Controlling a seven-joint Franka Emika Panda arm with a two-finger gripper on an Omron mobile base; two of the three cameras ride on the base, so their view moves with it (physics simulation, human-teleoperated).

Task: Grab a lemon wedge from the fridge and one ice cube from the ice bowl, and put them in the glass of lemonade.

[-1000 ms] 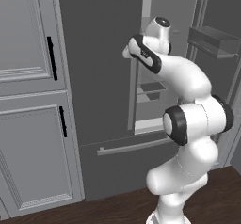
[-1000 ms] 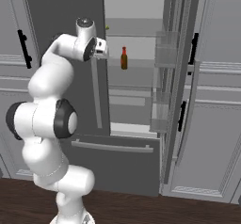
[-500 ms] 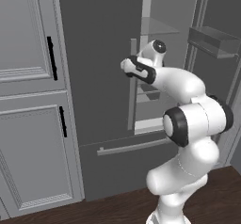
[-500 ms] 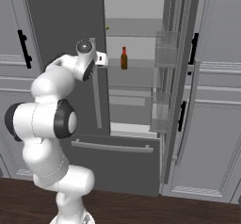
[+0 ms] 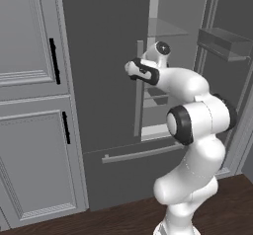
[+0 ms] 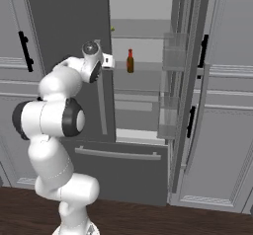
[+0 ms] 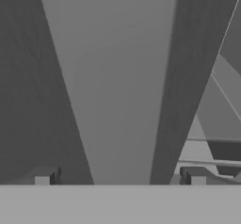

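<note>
1. My pincer (image 7: 120, 177) has its two small dark finger tips (image 7: 43, 176) set wide apart, with nothing clamped between them.
2. In the hand view the pale grey long bar handle (image 7: 115, 77) of the left door runs straight up between the tips, close in front of them; I can't tell if it touches them.
3. The tall dark grey two-door fridge (image 5: 99, 56) has its left door shut and its right door (image 6: 185, 96) swung open; a lower drawer with a horizontal bar handle (image 6: 117, 154) sits beneath.
4. My white hand with dark joints (image 5: 143, 71) is at the left door's vertical handle (image 5: 138, 105), near its upper end.
5. The tiny yellow-green lemon wedge (image 6: 112, 29) lies on an upper glass shelf inside the fridge, at the left edge of the opening; it is too small to make out its shape.
6. A small brown bottle with a red cap (image 6: 130, 61) stands upright on the shelf below, right of my hand; its label is too small to read.
7. Clear door bins (image 6: 173, 56) hang on the open door.
8. Light grey panelled cabinets with black handles (image 5: 29, 105) flank the fridge.
9. No brands or writing are legible anywhere.
</note>
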